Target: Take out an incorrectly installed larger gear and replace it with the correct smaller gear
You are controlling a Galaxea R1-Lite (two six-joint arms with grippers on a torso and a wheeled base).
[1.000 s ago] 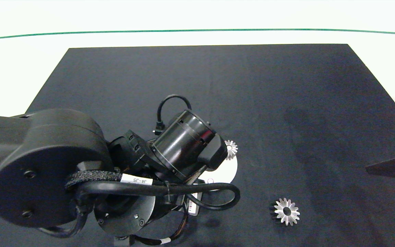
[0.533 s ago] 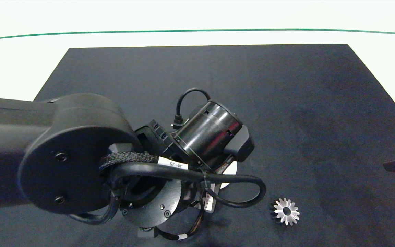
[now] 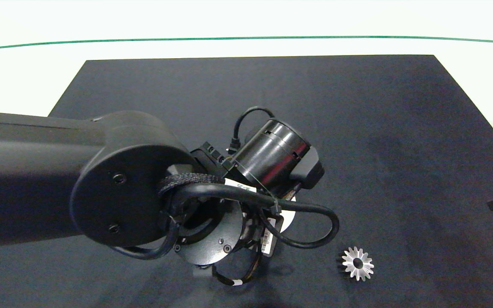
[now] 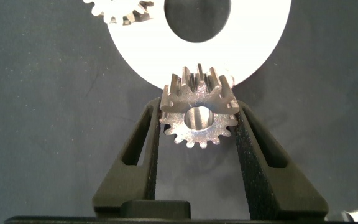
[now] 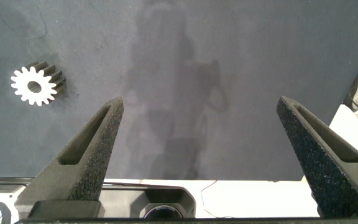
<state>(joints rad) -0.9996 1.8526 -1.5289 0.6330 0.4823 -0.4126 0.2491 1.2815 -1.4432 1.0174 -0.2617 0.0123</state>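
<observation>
Head view: the left arm (image 3: pixel 122 192) reaches in over the middle of the dark mat (image 3: pixel 357 128), hiding most of a white disc (image 3: pixel 288 216). The larger gear (image 3: pixel 357 264) lies flat near the surface's near edge, hole upward, with bare mat all around it.

Left wrist view: the left tool (image 4: pixel 197 118) is clamped on the smaller gear (image 4: pixel 199 122), held roughly flat but tilted, its bore facing the camera, at the white disc's (image 4: pixel 253 43) rim. Another gear (image 4: pixel 118 9) lies beside the disc's hole.

Right wrist view: the right tool (image 5: pixel 197 121) hangs with fingers wide apart above bare mat near the surface's right edge; the larger gear (image 5: pixel 36 84) lies flat well away.
</observation>
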